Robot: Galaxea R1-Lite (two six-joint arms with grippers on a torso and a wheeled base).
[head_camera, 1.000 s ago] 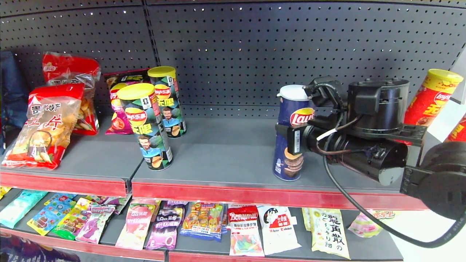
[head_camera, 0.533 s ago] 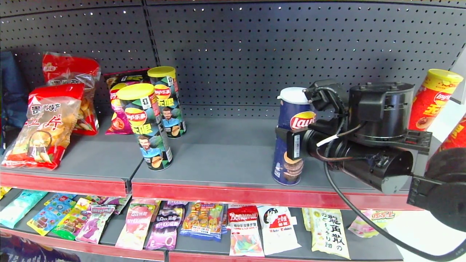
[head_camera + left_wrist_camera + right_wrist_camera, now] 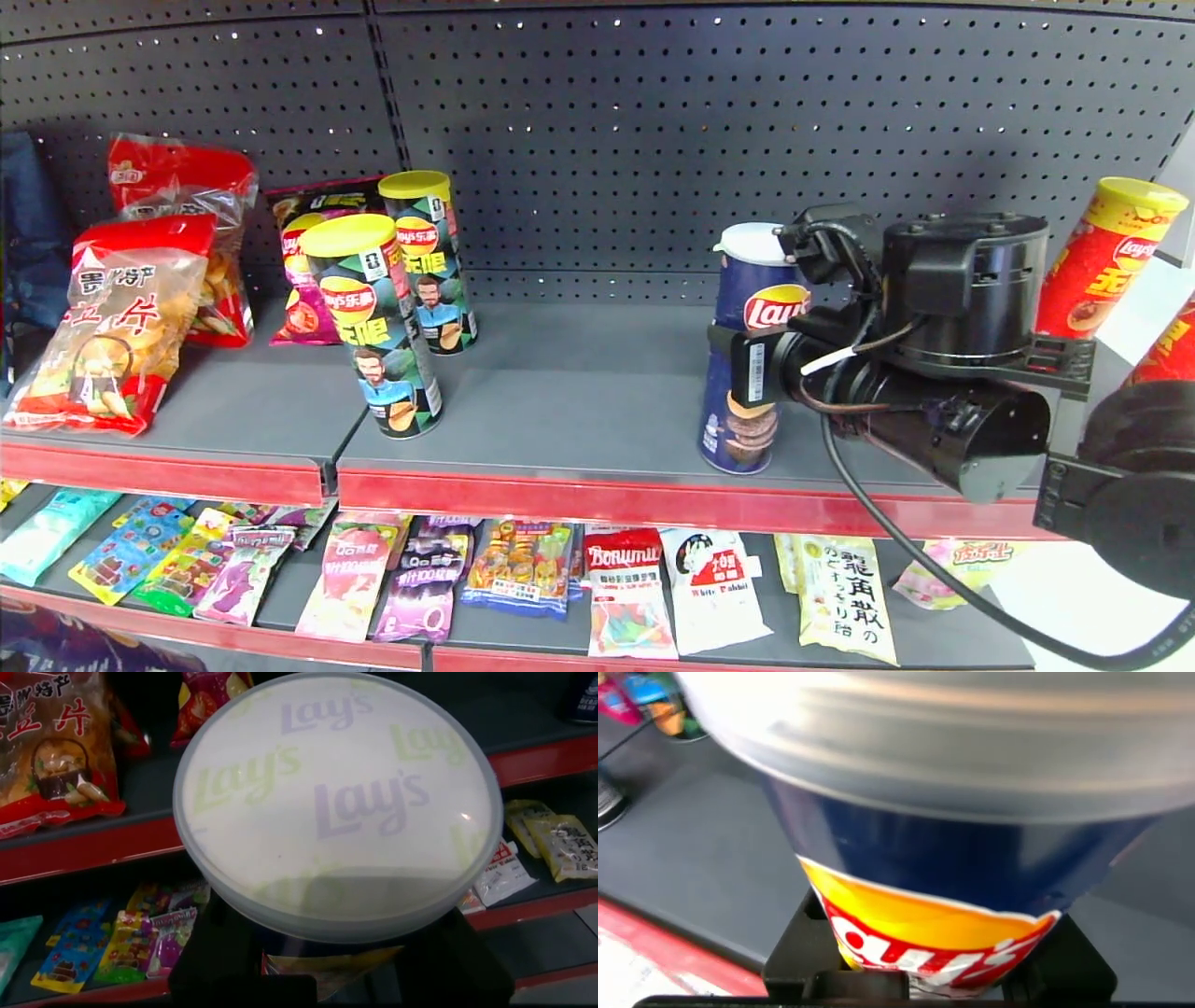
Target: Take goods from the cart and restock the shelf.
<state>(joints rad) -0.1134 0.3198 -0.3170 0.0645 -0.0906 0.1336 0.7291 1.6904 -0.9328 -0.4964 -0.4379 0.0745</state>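
Note:
My right gripper (image 3: 747,366) is shut around the middle of a blue chips can (image 3: 761,299) with a white lid. The can stands nearly upright at the front right of the grey shelf (image 3: 579,401), its base at or just above the surface. In the right wrist view the blue can (image 3: 952,868) sits between my right gripper's (image 3: 934,971) dark fingers. In the left wrist view my left gripper (image 3: 336,975) is shut on a second can; its white lid (image 3: 336,803) faces the camera and hides the body.
Two green cans with yellow lids (image 3: 373,327) (image 3: 429,261) stand at the shelf's middle left, with snack bags (image 3: 112,317) beyond them. A red can (image 3: 1106,257) leans at the far right. Candy packets (image 3: 523,569) lie on the lower shelf. Bare shelf lies between the green cans and the blue can.
My right gripper and the blue can have moved slightly down and toward the shelf's front edge. The other goods stayed in place.

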